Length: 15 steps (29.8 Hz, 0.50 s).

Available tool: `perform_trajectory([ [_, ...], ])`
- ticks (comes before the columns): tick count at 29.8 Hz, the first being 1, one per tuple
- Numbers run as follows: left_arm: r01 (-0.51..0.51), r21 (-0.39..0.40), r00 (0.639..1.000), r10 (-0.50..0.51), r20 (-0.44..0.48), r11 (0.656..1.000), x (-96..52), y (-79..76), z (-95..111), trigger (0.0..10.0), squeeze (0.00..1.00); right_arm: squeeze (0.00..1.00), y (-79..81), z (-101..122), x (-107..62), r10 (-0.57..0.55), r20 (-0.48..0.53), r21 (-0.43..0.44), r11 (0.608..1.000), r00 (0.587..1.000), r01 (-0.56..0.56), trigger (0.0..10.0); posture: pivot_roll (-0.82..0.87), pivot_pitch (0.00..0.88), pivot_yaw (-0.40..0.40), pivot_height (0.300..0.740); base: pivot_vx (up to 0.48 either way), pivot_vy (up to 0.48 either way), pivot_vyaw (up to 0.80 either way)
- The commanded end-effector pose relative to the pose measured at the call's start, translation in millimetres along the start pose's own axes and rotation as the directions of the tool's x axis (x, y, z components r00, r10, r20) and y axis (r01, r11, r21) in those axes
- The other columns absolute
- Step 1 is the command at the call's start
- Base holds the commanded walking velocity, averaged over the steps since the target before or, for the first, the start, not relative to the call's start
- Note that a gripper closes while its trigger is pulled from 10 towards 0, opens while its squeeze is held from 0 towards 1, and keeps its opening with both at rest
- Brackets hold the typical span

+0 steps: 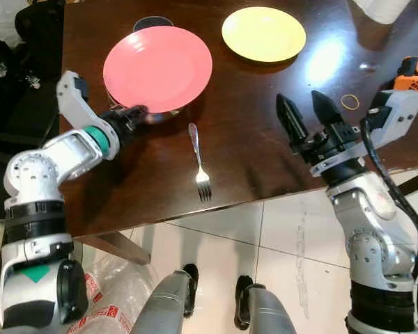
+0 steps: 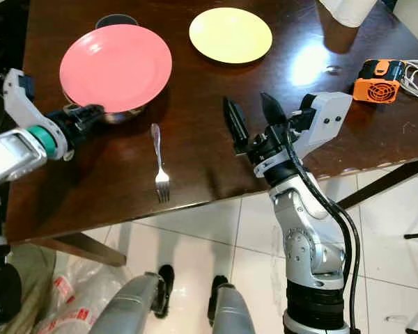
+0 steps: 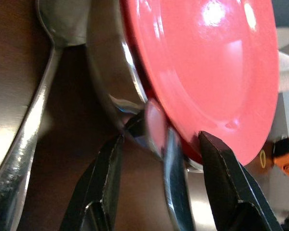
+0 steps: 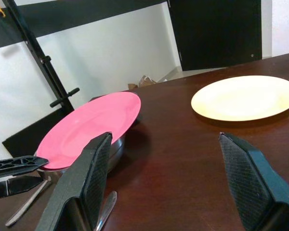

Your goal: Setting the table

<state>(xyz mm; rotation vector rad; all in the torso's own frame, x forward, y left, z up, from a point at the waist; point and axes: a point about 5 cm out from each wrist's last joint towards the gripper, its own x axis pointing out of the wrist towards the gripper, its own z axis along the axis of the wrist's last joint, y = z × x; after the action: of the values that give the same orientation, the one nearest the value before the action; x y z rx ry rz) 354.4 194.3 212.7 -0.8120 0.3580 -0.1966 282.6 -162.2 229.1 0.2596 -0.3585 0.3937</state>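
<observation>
While the left gripper [image 1: 132, 113] reaches the near rim of the pink plate [image 1: 157, 68], its fingers open at the edge, the plate sits tilted on a metal bowl [image 3: 111, 96] just beyond the fingertips. Beside that gripper a fork [image 1: 199, 163] lies on the dark tabletop [image 1: 265, 153], prongs toward the robot. Further out, past the pink plate, a yellow plate [image 1: 263, 33] rests flat. The right gripper [image 1: 308, 115] hovers wide open over the tabletop's near edge, holding nothing, with a rubber band [image 1: 350, 101] close by it. I have no hold on the rim yet: if the arm knocks it, the plate could slip, clatter onto the bowl, or shove the bowl along.
</observation>
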Motion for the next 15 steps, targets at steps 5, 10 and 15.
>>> perform_trajectory([
  [5,-0.038,-0.021,0.999,0.038,0.018,0.999,6.5,1.8,3,10.0,0.0,0.0,-1.3,-5,-3.2,-0.009,-0.026,0.01,1.0,1.0,0.009,10.0,0.13,0.148,0.09,0.74,0.0,0.0,0.0],
  [10,-0.04,-0.021,0.998,0.041,0.053,0.999,17.9,-9.3,13,10.0,0.0,0.0,-0.8,-6,-3.8,-0.01,-0.029,0.006,1.0,1.0,0.01,10.0,0.13,0.147,0.094,0.74,0.0,0.0,0.0],
  [15,-0.052,-0.013,0.996,0.053,0.071,0.999,22.4,-13.5,19,4.3,0.0,0.0,-0.6,-6,-4.6,-0.013,-0.029,0.005,1.0,0.999,0.013,10.0,0.13,0.146,0.098,0.74,0.0,0.0,0.0],
])
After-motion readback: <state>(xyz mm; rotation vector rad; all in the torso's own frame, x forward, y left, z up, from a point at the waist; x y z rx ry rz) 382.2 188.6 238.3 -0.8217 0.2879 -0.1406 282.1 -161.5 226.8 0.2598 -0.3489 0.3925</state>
